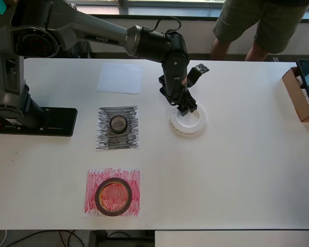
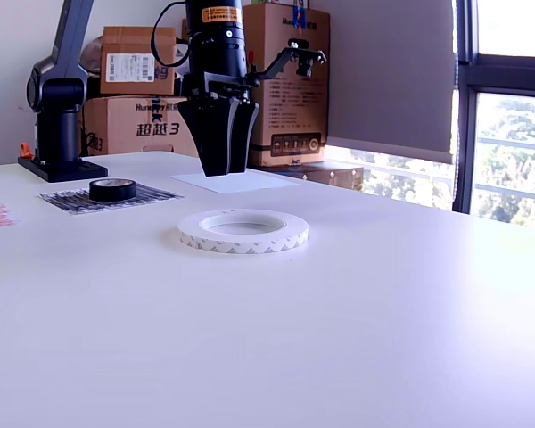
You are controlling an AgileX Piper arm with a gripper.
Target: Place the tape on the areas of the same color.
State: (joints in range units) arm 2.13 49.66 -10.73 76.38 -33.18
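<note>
The table (image 1: pixel 237 170) carries three patches and three rolls. To the right of the black patch (image 1: pixel 118 128), the gripper (image 1: pixel 188 109) partly hides the white ring (image 1: pixel 187 122); its jaw opening cannot be judged.

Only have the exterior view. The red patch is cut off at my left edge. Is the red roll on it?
Observer: Yes. Overhead, the dark-red roll lies fully inside the red patch.
Operator: The white patch is partly behind the arm for me. Anything on it?
Observer: Nothing. The white patch is bare, up and left of the white ring in the overhead view.
Operator: Is the gripper over the ring?
Observer: Overhead puts the gripper at the ring's upper rim, not over its hole.
</note>
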